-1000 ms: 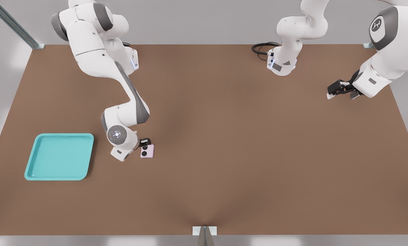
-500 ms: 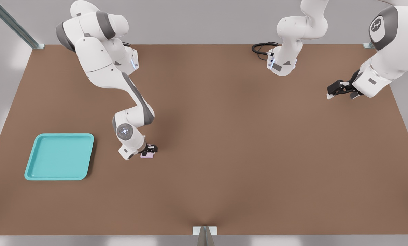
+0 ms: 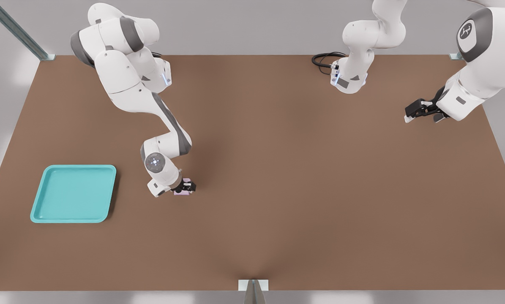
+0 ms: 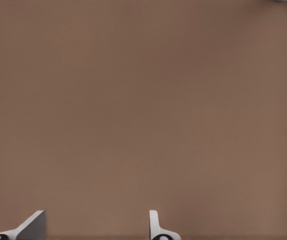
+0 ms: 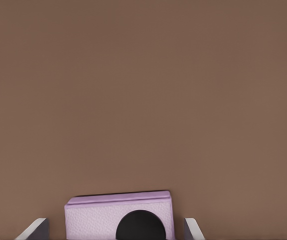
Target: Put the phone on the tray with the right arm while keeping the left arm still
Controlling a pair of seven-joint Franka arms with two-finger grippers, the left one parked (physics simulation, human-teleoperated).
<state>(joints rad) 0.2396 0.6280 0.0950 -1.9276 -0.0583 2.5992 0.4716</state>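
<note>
Gripper [image 3: 186, 186] is lowered onto the table [image 3: 303, 177], fingers [image 5: 37, 229] spread to either side of the phone [image 5: 119, 216], gaps visible on both flanks; no pinch yet. Pink phone is seen lying flat between them. Turquoise tray [image 3: 73, 193] is set well apart toward the front view's left, nothing in it. A closing squeeze is judged next.
</note>
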